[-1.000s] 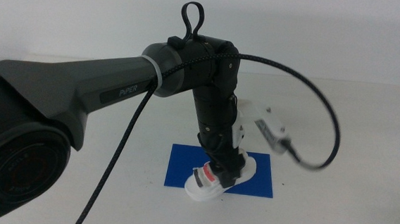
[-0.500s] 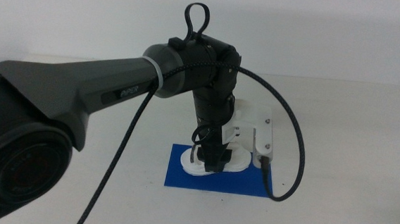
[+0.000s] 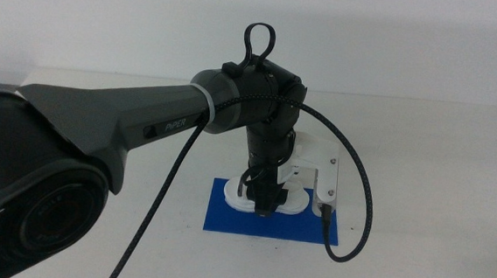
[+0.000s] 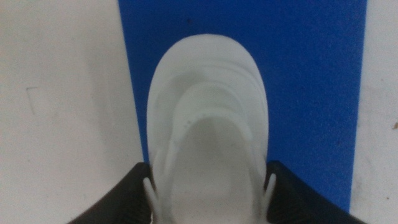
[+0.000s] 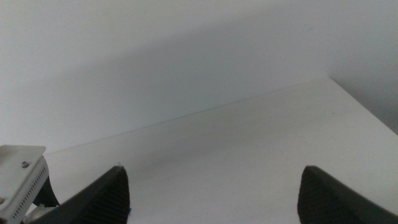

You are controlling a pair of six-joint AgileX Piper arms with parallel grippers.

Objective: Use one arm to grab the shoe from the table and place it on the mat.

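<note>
Left gripper (image 4: 208,186) clamped on white shoe (image 4: 208,134), one dark jaw against each side, seen from left wrist. Shoe toe over blue mat (image 4: 298,74), shoe lying near one long edge of mat, white table (image 4: 62,99) just beside. Middle view: left arm (image 3: 144,127) reaching in from left, wrist pointing straight down over mat (image 3: 225,218), shoe (image 3: 292,202) low on mat beneath gripper (image 3: 264,208). Right gripper (image 5: 211,186) waiting over bare tabletop, jaws spread wide, holding nothing.
</note>
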